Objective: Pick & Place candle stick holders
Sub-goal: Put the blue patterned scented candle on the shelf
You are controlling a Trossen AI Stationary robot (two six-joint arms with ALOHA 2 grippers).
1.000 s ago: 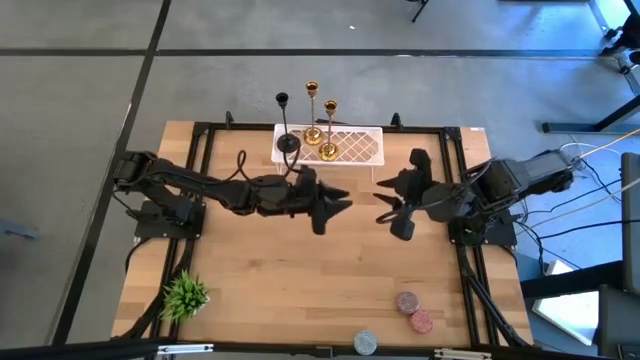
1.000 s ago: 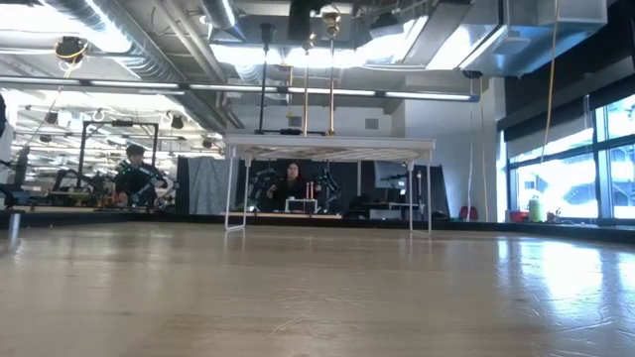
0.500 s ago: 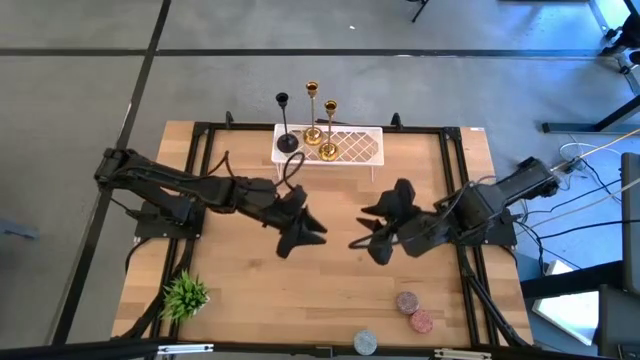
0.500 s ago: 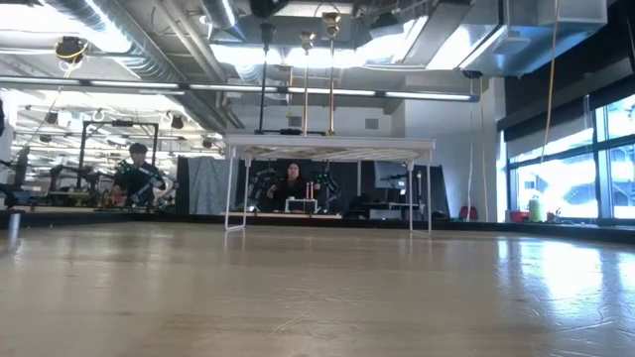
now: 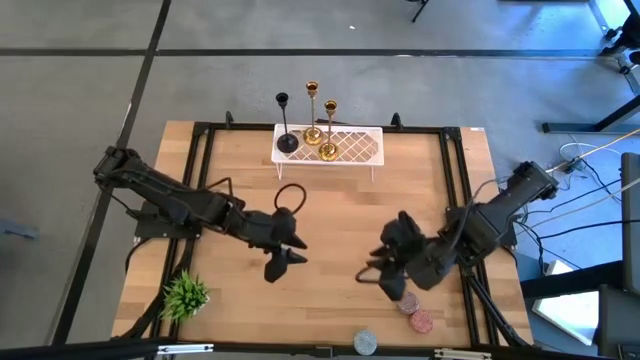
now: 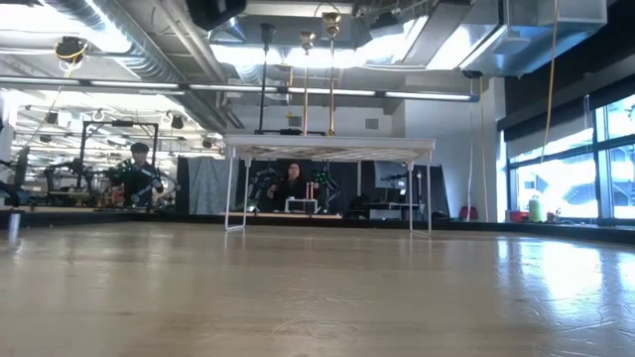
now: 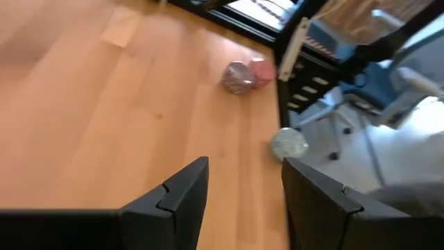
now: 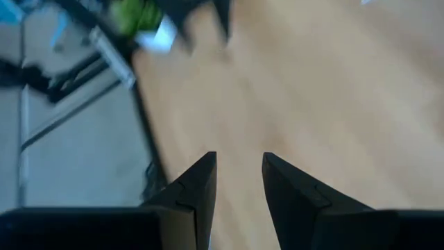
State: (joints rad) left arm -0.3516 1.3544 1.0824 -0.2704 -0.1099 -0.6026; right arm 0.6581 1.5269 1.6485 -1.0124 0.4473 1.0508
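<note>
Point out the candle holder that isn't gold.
The black candle holder, at the left end of the white rack. The two gold holders beside it are shiny; this one is matte and dark.

Wooden table point(image 5: 330, 220): white rack point(image 5: 350, 148), plant point(image 5: 185, 295), perhaps discs point(image 5: 412, 310).

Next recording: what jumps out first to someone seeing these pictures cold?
Three candle stick holders, one black and two gold, stand together on a white lattice stand at the table's far edge. Both arms hang empty over the bare wood nearer the front, left gripper and right gripper open. A small green plant sits at the front left corner.
</note>
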